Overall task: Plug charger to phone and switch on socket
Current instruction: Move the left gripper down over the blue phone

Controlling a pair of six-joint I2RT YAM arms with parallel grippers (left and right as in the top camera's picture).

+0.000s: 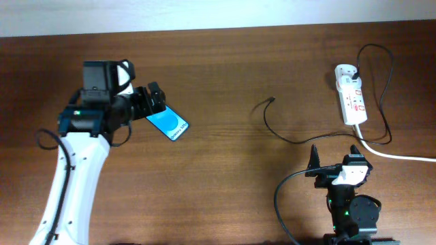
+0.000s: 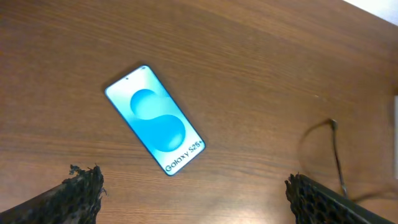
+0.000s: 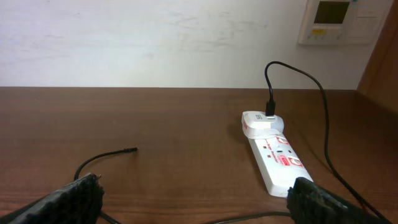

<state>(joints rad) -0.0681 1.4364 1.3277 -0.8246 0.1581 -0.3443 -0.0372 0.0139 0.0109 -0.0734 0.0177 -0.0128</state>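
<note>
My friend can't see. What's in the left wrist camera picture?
A phone with a bright blue screen lies slanted on the brown wooden table. The left gripper, open wide, shows its black fingers at the bottom corners, not touching it. The thin black charger curls at the right.

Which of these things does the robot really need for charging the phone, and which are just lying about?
Needed:
- the phone, screen lit blue
- the charger, its free end not plugged into anything
- the socket, a white strip

Just there:
- the wall panel at the back
- the robot's own black cable
</note>
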